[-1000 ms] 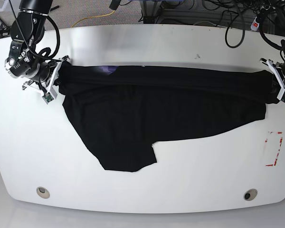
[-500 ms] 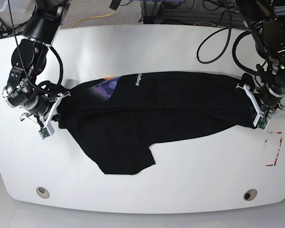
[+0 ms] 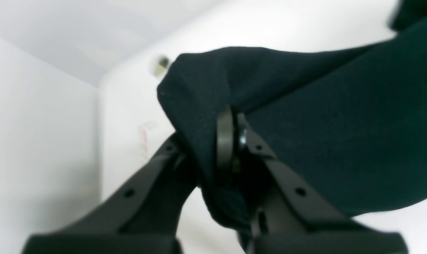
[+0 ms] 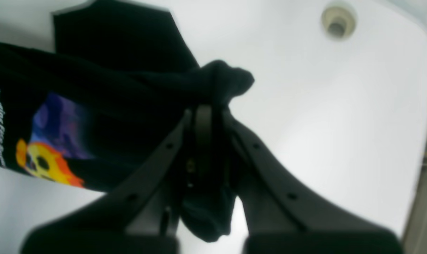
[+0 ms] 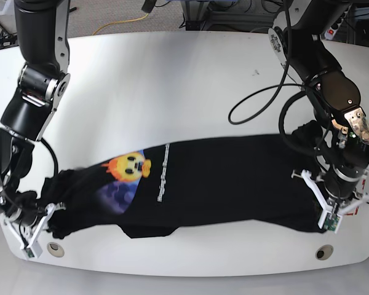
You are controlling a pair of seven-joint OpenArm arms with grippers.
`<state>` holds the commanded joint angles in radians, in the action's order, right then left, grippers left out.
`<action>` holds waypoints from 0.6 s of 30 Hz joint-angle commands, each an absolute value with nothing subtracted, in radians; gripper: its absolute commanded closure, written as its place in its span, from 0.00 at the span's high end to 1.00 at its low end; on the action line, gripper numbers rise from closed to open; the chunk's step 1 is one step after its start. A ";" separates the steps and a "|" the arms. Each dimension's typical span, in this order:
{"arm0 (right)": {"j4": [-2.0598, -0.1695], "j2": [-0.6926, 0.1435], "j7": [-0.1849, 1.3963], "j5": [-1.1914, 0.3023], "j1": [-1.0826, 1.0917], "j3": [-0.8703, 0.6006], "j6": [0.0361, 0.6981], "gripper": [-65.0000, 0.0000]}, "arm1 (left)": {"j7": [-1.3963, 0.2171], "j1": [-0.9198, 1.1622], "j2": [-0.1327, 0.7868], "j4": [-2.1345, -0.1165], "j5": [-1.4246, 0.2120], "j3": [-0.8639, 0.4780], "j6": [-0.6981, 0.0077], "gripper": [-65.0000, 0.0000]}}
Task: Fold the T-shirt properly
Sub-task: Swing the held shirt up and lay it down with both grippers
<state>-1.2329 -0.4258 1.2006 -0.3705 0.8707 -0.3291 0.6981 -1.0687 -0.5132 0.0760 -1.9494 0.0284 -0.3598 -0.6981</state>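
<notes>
My right gripper (image 5: 44, 222) clenched on the T-shirt (image 5: 221, 181) at the bench's (image 5: 184, 74) near left corner, black cloth stretched along the near edge, graphic up, my left gripper (image 5: 323, 215) pinching its other end near the right corner.

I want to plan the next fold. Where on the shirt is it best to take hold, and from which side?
Probably keep the two end grips. The shirt lies stretched lengthwise, and the left hand and right hand each pinch a bunched end from outside, so the cloth between them stays taut and folds evenly.
</notes>
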 joint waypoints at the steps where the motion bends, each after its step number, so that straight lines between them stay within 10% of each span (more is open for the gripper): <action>1: -1.233 -0.427 1.201 -0.371 0.901 -0.326 0.698 0.00 | -1.069 -0.541 0.091 -1.949 0.028 -0.360 -0.698 0.00; 18: -1.234 -0.487 1.228 -0.383 1.165 -0.159 0.698 0.00 | -1.064 -0.903 0.257 -1.808 0.019 -0.354 -0.698 0.00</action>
